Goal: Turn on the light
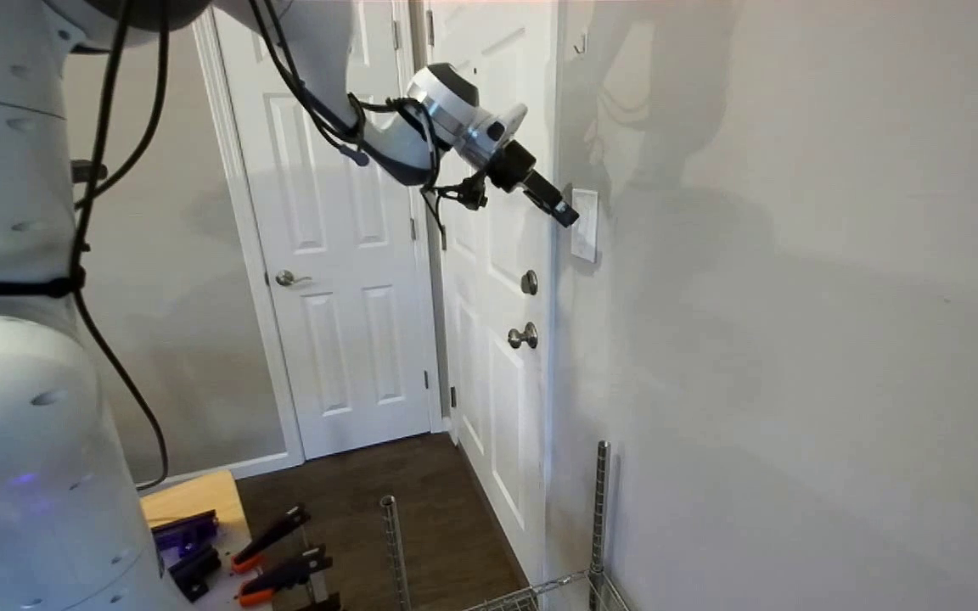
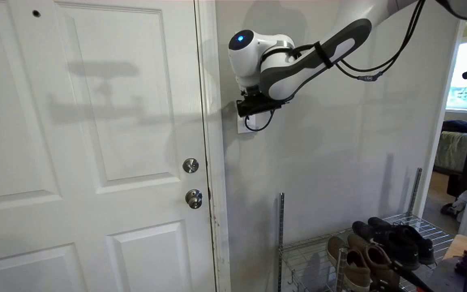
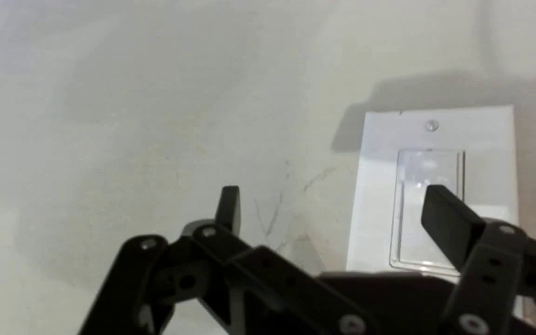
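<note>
The light's switch is a white upright rectangular wall plate (image 3: 376, 200) with a flat rocker (image 3: 419, 223) set in it, at the right of the wrist view. The plate also shows in both exterior views, on the wall beside the door (image 1: 586, 229) (image 2: 242, 127). My gripper (image 3: 338, 209) is open, its fingers wide apart with nothing between them. In the wrist view the right fingertip lies over the rocker and the left one over bare wall. In an exterior view the gripper (image 1: 566, 212) is close to the plate; contact cannot be told. No lamp is in view.
A white door (image 2: 136, 219) with a round knob (image 2: 193, 198) and a deadbolt (image 2: 190, 165) is beside the plate. A wire rack (image 2: 306, 243) with upright posts and shoes (image 2: 395, 243) stands below along the wall. A small hook (image 1: 581, 44) is on the wall above.
</note>
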Robot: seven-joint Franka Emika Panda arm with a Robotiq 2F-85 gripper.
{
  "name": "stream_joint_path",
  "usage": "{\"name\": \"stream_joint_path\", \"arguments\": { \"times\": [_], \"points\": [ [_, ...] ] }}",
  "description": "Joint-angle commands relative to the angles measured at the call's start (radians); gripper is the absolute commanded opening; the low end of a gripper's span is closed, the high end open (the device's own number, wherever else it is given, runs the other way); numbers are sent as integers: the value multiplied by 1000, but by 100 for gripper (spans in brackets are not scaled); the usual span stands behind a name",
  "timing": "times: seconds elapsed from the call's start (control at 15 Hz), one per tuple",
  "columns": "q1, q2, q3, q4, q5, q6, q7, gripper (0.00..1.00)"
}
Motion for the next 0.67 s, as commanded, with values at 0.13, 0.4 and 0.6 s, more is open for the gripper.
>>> {"name": "stream_joint_path", "arguments": {
  "times": [0.13,0.4,0.6],
  "points": [
    [5,-270,58,-338,304,83,-204,100],
    [37,-415,98,-492,489,51,-340,100],
    [14,-386,132,-465,489,47,-314,100]
  ]
}}
